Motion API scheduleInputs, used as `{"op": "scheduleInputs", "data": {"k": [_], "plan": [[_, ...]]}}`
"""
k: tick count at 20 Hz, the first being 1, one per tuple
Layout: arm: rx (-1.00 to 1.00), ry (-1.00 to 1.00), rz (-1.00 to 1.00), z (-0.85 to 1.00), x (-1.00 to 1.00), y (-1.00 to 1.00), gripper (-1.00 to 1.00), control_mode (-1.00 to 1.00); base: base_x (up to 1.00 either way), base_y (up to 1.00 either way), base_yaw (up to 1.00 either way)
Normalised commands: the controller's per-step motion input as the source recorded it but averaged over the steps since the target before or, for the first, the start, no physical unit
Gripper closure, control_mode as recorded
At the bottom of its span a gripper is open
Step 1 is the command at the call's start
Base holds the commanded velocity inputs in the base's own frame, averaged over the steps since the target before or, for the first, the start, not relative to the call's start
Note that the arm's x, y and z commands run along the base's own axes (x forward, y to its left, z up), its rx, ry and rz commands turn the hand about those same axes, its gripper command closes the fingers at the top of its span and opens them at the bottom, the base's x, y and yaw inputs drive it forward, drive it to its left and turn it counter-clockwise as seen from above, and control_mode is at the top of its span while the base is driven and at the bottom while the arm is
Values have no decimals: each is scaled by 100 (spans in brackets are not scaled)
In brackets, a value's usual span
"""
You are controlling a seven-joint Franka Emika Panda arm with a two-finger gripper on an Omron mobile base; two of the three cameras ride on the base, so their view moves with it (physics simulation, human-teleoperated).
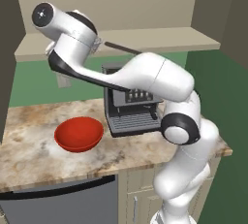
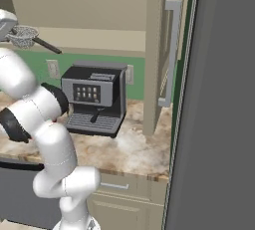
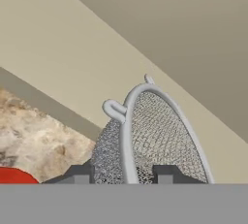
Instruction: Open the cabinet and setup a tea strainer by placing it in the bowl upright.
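The cabinet [image 1: 121, 5] stands open above the marble counter [image 1: 34, 155]; its bare shelf floor runs across the wall directly over the coffee machine [image 1: 131, 111], and in the right base view one beige door [image 2: 167, 50] with its long silver bar handle hangs swung out to the right of that machine. The white arm [image 1: 145, 77] arches from in front of the coffee machine up and to the machine's left, reaching toward the shelf edge. The bowl [image 1: 79, 134], glossy red, sits on the counter just left of the coffee machine, apart from it and with nothing visible inside.

The gripper [image 3: 123, 175] is up at shelf height, above and left of the coffee machine, its two dark tips pinching the tea strainer [image 3: 155, 140] across the metal rim. The silver mesh basket hangs in the air level with the shelf front, its dark handle [image 1: 121, 48] pointing toward the space over the coffee machine.
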Motion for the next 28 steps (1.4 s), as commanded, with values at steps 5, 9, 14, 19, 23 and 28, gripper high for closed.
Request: {"op": "scheduleInputs", "data": {"k": [5,9,14,19,23,28], "plan": [[0,0,-1,0,-100,-45,100,-100,0,0,0],[0,0,0,-1,-100,-88,100,-100,0,0,0],[-1,0,0,-3,-100,-71,100,-100,0,0,0],[-9,5,0,-49,-100,-45,100,-100,0,0,0],[-17,3,4,-90,-58,-16,100,-100,0,0,0],[-3,1,3,-63,-1,-8,100,-100,0,0,0]]}}
